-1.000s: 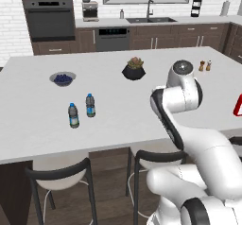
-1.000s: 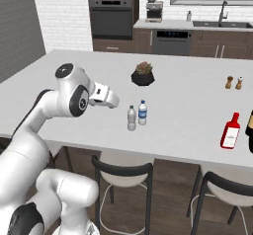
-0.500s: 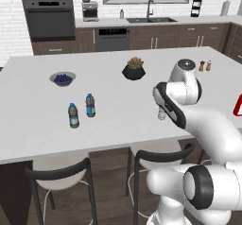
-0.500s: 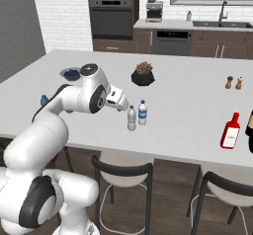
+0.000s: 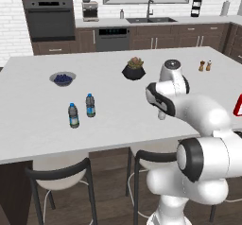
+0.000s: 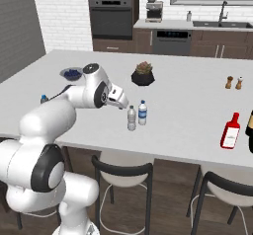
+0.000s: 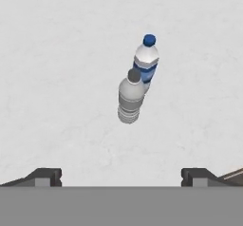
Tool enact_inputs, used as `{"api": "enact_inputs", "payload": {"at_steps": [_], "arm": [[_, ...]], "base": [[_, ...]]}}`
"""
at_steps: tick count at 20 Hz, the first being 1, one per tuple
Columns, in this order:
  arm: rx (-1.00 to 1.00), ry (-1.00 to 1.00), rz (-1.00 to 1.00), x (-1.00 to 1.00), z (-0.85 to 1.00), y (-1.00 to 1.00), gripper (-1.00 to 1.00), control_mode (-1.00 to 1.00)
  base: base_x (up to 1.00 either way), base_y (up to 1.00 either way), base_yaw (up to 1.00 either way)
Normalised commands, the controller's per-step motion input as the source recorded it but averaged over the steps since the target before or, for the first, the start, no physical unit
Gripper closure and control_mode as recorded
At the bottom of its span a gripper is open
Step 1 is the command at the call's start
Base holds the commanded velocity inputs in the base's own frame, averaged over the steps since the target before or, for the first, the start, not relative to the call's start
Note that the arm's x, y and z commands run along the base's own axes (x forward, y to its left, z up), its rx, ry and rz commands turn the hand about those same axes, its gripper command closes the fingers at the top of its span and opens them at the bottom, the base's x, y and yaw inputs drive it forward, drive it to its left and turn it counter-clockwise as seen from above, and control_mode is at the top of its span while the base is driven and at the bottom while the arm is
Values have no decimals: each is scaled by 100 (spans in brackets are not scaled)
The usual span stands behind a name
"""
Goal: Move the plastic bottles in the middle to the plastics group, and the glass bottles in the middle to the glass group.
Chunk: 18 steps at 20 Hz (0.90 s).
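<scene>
Two small plastic bottles stand together mid-counter: a clear one with a grey cap (image 6: 131, 118) (image 7: 130, 99) and, just behind it, one with a light-blue label (image 6: 143, 112) (image 7: 145, 59). My gripper (image 6: 122, 103) (image 5: 161, 115) (image 7: 121, 177) hovers just left of them, open and holding nothing, both bottles ahead of its fingertips (image 7: 47, 176). The plastics group, two dark, blue-labelled bottles (image 5: 73, 116) (image 5: 90, 105), stands at the counter's left. A red glass bottle (image 6: 230, 130) with a white label stands far right, near the front edge.
A dark potted plant (image 6: 143, 74) and a bowl of blue fruit (image 5: 62, 79) sit further back on the white counter (image 6: 188, 105). Salt and pepper shakers (image 6: 233, 82) stand back right. A dark bottle (image 6: 250, 133) shows at the right edge. Stools (image 6: 123, 175) line the front.
The arm has swung forward and lowered, carrying the hand rightward over the counter up to the two middle bottles. The jaws have stayed open. No bottle has moved.
</scene>
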Motion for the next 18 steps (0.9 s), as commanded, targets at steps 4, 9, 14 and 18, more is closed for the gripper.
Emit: {"api": "enact_inputs", "payload": {"at_steps": [4, 9, 14, 18], "arm": [[2, 6, 0, 11, 0, -52, -100, -100], [5, 6, 0, 18, -14, -32, -100, -100], [4, 2, 4, 17, -42, 5, -100, -100], [1, 0, 4, 14, -48, 10, -100, -100]], "base": [[0, 0, 0], [0, 0, 0], [0, 0, 0], [0, 0, 0]]}}
